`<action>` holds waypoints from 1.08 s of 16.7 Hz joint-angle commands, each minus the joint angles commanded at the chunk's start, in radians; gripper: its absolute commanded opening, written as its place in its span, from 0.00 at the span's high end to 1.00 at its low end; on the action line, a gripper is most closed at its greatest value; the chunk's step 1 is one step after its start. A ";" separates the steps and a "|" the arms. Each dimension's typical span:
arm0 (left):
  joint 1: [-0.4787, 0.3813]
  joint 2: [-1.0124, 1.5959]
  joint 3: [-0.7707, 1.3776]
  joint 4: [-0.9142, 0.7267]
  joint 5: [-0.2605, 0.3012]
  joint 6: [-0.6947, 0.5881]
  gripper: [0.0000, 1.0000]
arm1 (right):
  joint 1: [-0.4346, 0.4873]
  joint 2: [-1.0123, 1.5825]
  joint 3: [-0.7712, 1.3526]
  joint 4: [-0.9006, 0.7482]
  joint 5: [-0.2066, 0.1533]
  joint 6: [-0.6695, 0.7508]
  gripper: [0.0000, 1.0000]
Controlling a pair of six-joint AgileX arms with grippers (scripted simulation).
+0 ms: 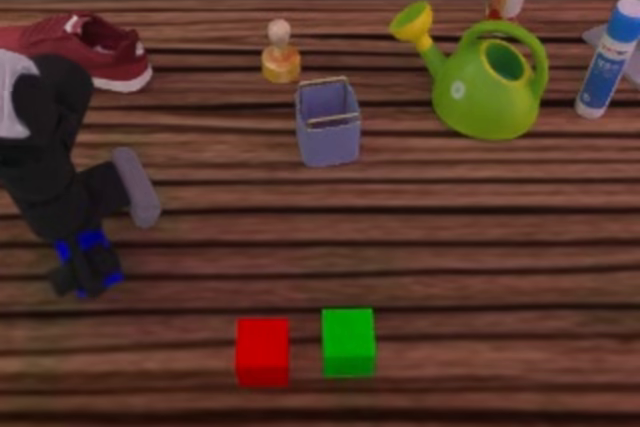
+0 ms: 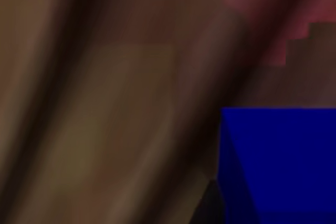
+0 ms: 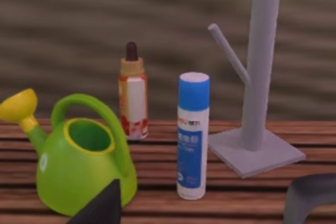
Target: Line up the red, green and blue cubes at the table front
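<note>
Left claw grips the blue cube at bench left; red cube and green cube sit aligned. Risk: careless placement could knock the red cube.

— What did the left arm look like from above?

— Mostly black and bulky, with a light grey section at its upper end by the table's left edge. A flat, rounded grey piece stuck out from its side like a paddle.

— And the left gripper?

— Black too, blocky, with bright blue showing among the dark parts.

— Any cables, screws or markings?

— None that I could make out.

— Did the right arm show anywhere?

— Only in its own wrist view: a black pointed fingertip at the lower edge, and a curved dark grey piece in the corner.
</note>
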 joint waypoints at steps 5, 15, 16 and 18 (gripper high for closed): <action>0.011 -0.064 0.065 -0.131 0.001 -0.002 1.00 | 0.000 0.000 0.000 0.000 0.000 0.000 0.00; 0.000 -0.119 0.136 -0.259 -0.001 -0.008 1.00 | 0.000 0.000 0.000 0.000 0.000 0.000 0.00; -0.023 -0.106 0.157 -0.267 -0.001 -0.019 1.00 | 0.000 0.000 0.000 0.000 0.000 0.000 0.00; -0.098 -0.066 0.221 -0.295 -0.001 -0.052 1.00 | 0.000 0.000 0.000 0.000 0.000 0.000 0.00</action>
